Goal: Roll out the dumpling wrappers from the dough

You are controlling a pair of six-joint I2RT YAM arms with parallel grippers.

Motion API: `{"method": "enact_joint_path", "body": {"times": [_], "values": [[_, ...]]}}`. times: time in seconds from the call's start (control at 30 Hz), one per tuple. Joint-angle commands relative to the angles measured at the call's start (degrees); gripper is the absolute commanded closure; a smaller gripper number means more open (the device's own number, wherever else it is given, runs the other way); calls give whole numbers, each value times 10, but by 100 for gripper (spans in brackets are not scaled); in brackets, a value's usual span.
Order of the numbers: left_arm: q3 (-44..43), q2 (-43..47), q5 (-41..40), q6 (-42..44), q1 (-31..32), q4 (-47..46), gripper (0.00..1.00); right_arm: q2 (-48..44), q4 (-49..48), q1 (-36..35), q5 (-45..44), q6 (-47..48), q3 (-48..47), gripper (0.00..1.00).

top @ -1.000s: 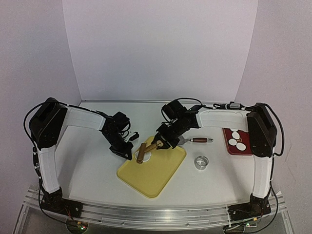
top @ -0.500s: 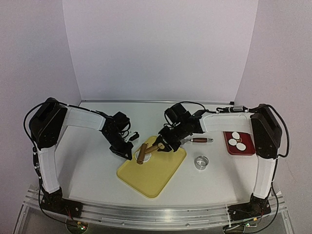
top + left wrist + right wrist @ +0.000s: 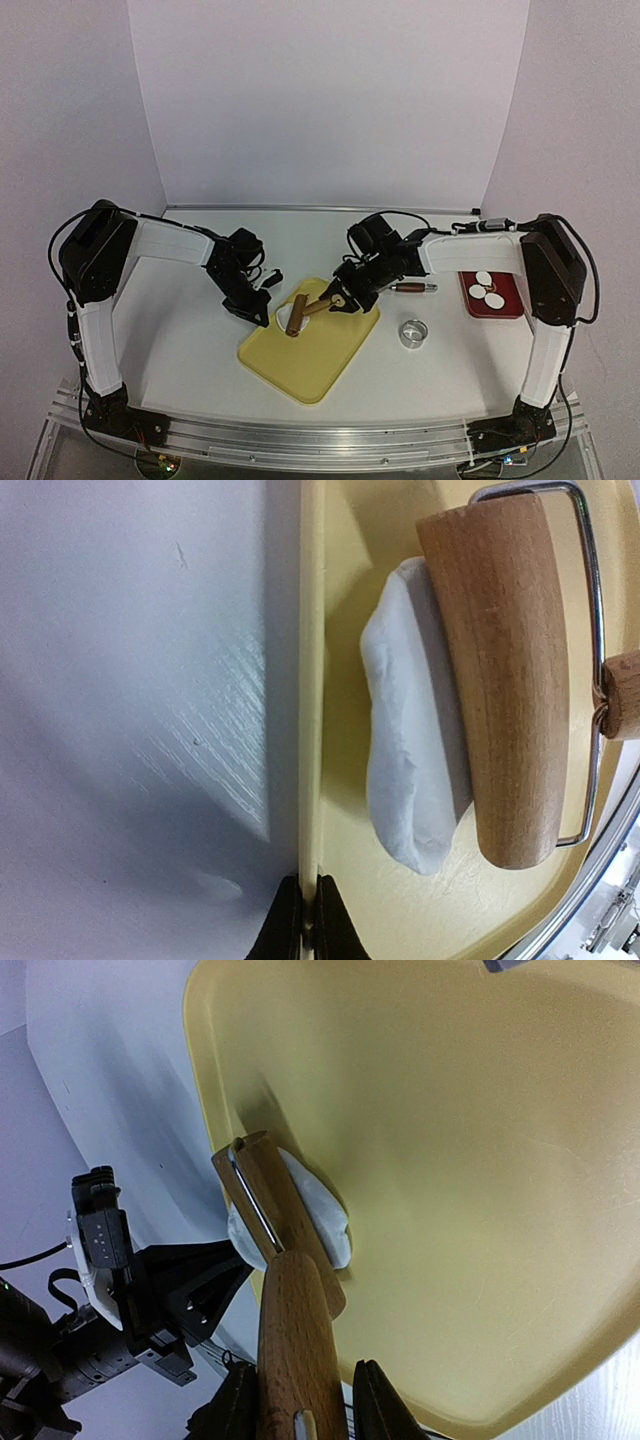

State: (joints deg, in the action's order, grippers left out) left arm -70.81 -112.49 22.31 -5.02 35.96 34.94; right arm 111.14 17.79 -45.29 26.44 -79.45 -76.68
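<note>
A white dough lump [image 3: 410,750] lies on the yellow cutting board [image 3: 315,350] near its far left corner. The wooden roller [image 3: 297,315] rests on the dough, pressing its right side in the left wrist view [image 3: 505,680]. My right gripper [image 3: 338,298] is shut on the roller's wooden handle [image 3: 295,1350]. My left gripper [image 3: 258,312] is shut on the board's left edge [image 3: 310,780]. Three dumpling wrappers [image 3: 487,290], small white discs, lie on the red tray [image 3: 505,308] at the right.
A metal ring cutter [image 3: 413,333] stands on the table right of the board. A tool with a brown wooden handle [image 3: 410,287] lies behind it, beside the right arm. White walls close the back and sides.
My right arm has shifted right and a little nearer, drawing the roller slightly that way over the dough and uncovering more of the red tray. The left gripper has not moved.
</note>
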Motion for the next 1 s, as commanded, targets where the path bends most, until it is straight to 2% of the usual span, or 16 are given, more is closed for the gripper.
{"method": "enact_joint_path", "body": {"times": [0.0, 0.17, 0.47, 0.53, 0.77, 0.83, 0.97], "values": [[-6, 1, -17, 12, -15, -9, 100, 91, 238, -6, -61, -3, 18, 100], [-4, 2, -15, 12, -15, -10, 100, 153, 243, -17, -44, 16, -50, 100], [-10, 0, -30, 12, -20, -5, 100, 45, 245, 16, -72, 10, 84, 100], [-8, 2, -30, 12, -21, -6, 100, 51, 245, 17, -70, 13, 83, 100], [-7, 1, -27, 12, -21, -7, 100, 141, 248, 5, -47, 47, -18, 100], [-6, 2, -29, 12, -21, -7, 100, 139, 250, 5, -50, 49, -21, 100], [-6, 2, -29, 12, -21, -8, 100, 107, 254, 10, -60, 48, 33, 100]]}}
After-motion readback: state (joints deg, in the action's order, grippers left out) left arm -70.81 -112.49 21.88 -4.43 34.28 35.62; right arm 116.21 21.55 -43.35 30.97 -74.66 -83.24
